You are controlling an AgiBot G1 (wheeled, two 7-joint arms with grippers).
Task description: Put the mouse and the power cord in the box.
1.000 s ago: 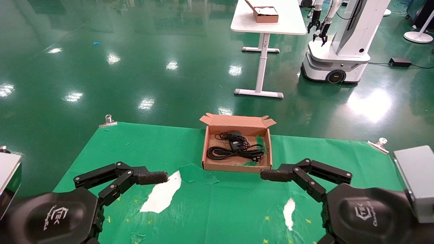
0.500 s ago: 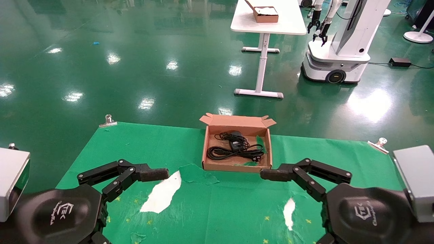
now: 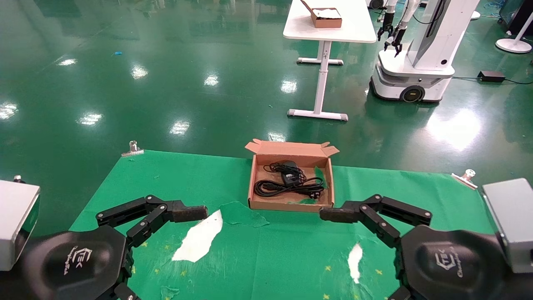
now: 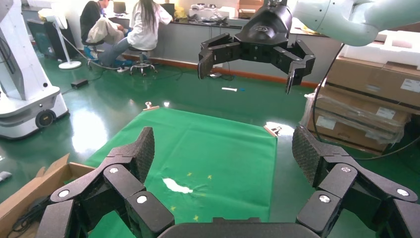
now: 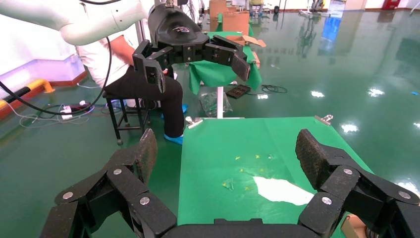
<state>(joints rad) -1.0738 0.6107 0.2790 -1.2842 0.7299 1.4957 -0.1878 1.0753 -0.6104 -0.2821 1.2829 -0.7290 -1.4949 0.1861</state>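
Note:
The brown cardboard box [image 3: 287, 205] stands open at the middle of the green cloth. Inside it lie the black mouse [image 3: 289, 176] with its thin cable and, in front of it, the coiled power cord [image 3: 287, 189]. My left gripper [image 3: 189, 213] hovers open over the cloth, left of the box's near corner. To the right of the other near corner my right gripper [image 3: 335, 214] is also open. Nothing is between the pads in the left wrist view [image 4: 225, 153] or the right wrist view [image 5: 230, 153]. A corner of the box [image 4: 29, 191] shows beside the left fingers.
The green cloth has torn white patches [image 3: 200, 237] [image 3: 354, 260] and a loose flap [image 3: 241, 214] in front of the box. Metal clips [image 3: 133, 149] [image 3: 466, 177] hold its far corners. A white table [image 3: 329, 25] and another robot [image 3: 416, 54] stand on the floor beyond.
My left arm has shifted slightly to the right, its fingers staying open. The right gripper and the box's contents have not moved.

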